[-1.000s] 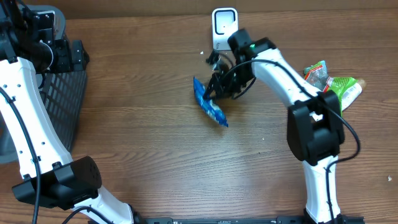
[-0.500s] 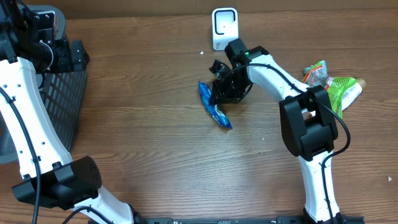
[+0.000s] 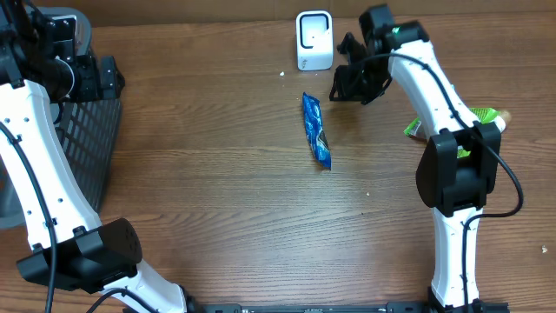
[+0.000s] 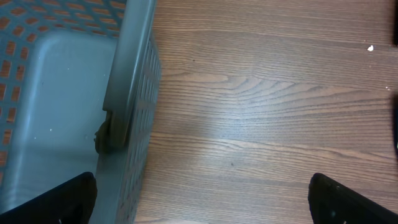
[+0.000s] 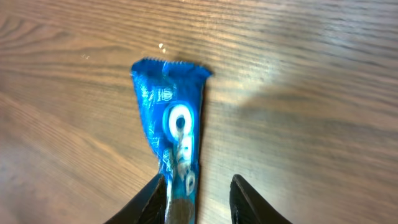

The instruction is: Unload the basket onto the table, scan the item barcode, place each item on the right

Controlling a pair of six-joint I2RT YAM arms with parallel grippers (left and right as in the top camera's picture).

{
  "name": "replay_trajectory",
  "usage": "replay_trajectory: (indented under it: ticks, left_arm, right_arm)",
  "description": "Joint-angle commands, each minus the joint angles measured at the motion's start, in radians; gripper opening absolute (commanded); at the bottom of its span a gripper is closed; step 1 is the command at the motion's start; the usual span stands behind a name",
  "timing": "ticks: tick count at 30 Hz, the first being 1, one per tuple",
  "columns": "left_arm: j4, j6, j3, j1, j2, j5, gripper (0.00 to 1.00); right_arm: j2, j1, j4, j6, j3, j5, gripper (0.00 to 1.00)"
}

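The item, a long blue snack packet (image 3: 317, 130), lies flat on the wooden table below the white scanner (image 3: 314, 39). My right gripper (image 3: 349, 83) hovers to the right of the scanner, up and right of the packet and apart from it. In the right wrist view the packet (image 5: 174, 130) shows below the right gripper (image 5: 199, 182), whose jaws stand apart and hold nothing. My left gripper (image 4: 200, 186) is wide open over the table, beside the basket's wall (image 4: 127, 93). No barcode can be made out on the packet.
A dark mesh basket (image 3: 91, 143) stands at the table's left edge under the left arm (image 3: 35, 130). Green snack bags (image 3: 479, 117) lie at the right behind the right arm. A small white crumb (image 3: 282, 74) sits left of the scanner.
The right gripper has opened and let go of the blue packet, then drawn away up and to the right. The packet now lies flat on the table. The left arm has not moved.
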Motion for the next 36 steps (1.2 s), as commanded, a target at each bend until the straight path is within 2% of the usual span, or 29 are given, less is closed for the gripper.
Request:
replay_trajectory:
  ticks: [1, 8, 18, 22, 27, 31, 34, 36]
  left_arm:
    - [0.0, 0.021, 0.002, -0.008, -0.018, 0.01, 1.0]
    - [0.0, 0.021, 0.002, -0.008, -0.018, 0.01, 1.0]
    - [0.0, 0.021, 0.002, -0.008, -0.018, 0.01, 1.0]
    - [0.0, 0.021, 0.002, -0.008, -0.018, 0.01, 0.99]
    - [0.0, 0.021, 0.002, -0.008, -0.018, 0.01, 1.0]
    - [0.0, 0.021, 0.002, -0.008, -0.018, 0.01, 1.0]
    - [0.0, 0.021, 0.002, -0.008, -0.018, 0.01, 1.0]
    - [0.0, 0.021, 0.002, -0.008, -0.018, 0.01, 1.0]
  right_arm:
    - [-0.014, 0.03, -0.1, -0.021, 0.07, 0.0, 0.34]
    - [-0.014, 0.14, -0.251, -0.025, 0.033, -0.027, 0.27]
    - [-0.013, 0.29, -0.192, -0.043, -0.104, 0.058, 0.24]
    - [-0.013, 0.281, -0.158, -0.038, -0.18, 0.125, 0.18]
    - [-0.026, 0.209, -0.156, 0.023, -0.152, 0.276, 0.11]
    - [-0.045, 0.124, -0.108, 0.048, -0.106, 0.313, 0.11]
    - [-0.044, 0.084, -0.087, 0.029, -0.107, 0.266, 0.13]
    - [-0.05, 0.078, -0.074, -0.033, -0.106, 0.199, 0.23]
